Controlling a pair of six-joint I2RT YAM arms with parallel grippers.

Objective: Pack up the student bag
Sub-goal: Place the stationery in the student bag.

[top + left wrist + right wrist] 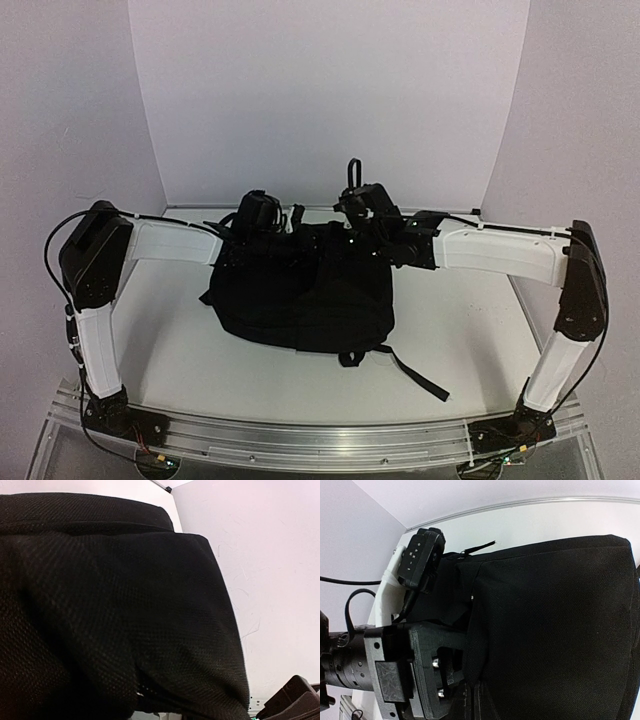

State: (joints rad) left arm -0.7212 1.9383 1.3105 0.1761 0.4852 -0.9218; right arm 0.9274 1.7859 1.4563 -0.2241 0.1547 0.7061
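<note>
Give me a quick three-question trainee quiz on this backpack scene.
1. True or false: the black backpack stands upright against the back wall.
2. The left gripper and right gripper are at which edge of the backpack? A) near B) far C) neither, both parked off it
3. What trails from its near right corner across the table?
Key: 1 false, it lies flat on the table. 2 B. 3 a black strap.

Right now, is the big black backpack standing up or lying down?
Lying down: the soft black fabric backpack spreads across the white table.
</note>
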